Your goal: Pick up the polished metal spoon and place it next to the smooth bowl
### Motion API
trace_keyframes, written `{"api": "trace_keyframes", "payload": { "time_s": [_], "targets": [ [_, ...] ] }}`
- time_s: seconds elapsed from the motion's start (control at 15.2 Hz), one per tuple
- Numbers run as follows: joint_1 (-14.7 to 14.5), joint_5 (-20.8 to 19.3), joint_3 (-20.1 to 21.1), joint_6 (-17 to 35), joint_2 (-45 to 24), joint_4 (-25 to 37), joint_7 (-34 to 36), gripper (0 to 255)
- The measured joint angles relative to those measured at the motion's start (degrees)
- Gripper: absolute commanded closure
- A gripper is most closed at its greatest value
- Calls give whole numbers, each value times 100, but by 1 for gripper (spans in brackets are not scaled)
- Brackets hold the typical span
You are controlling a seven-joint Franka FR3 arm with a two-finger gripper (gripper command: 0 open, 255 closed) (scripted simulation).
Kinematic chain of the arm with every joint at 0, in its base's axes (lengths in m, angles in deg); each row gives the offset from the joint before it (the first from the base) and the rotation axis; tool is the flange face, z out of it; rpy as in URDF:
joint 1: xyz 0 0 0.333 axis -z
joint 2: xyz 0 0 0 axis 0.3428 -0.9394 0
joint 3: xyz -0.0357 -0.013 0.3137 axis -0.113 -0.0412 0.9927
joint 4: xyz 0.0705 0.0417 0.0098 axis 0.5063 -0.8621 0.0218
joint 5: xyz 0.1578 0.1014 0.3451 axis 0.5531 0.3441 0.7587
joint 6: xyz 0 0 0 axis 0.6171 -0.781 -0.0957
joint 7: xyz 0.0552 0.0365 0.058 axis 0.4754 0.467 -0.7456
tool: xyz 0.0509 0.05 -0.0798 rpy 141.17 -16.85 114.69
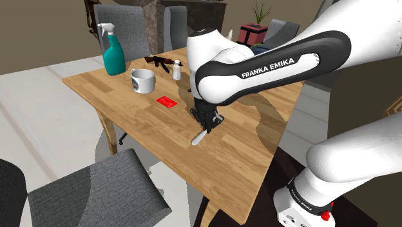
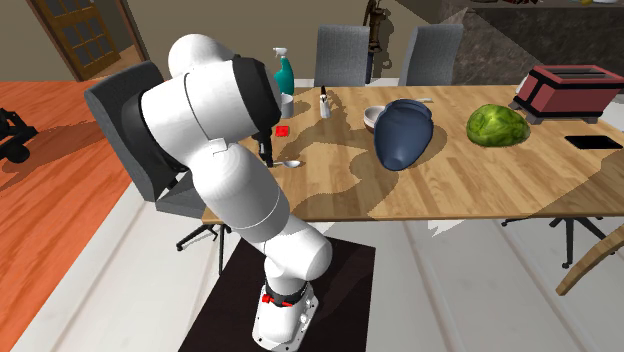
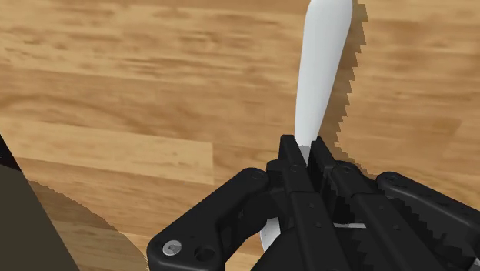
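Note:
A pale, plain white spoon [image 3: 319, 69] lies along the wooden table [image 1: 238, 161], its handle sticking out past the fingers. My black gripper [image 3: 308, 158] is shut on the spoon near its wide end, the two fingers clasping it from both sides. In the shoulder view the gripper [image 1: 207, 122] points down at the table's middle and the spoon [image 1: 199, 137] slants out below it. The second exterior view has the spoon [image 2: 291, 162] beside the gripper [image 2: 267, 155]. The pale bowl [image 2: 376, 117] stands farther along the table, half hidden behind a dark blue vase [image 2: 404, 135].
On the far part of the table stand a teal spray bottle [image 1: 114, 55], a white mug [image 1: 142, 80], a small white bottle [image 1: 176, 69] and a toy gun [image 1: 159, 62]; a red card [image 1: 168, 102] lies near the gripper. A grey chair [image 1: 90, 193] sits at the near edge.

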Motion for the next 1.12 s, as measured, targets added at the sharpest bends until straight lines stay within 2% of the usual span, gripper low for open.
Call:
{"api": "trace_keyframes", "payload": {
  "time_s": [0.2,1.12],
  "targets": [
    [-5,7,-14,-36,17,20,-14,255],
    [-151,156,-453,-1152,546,677,-325,255]
  ]
}}
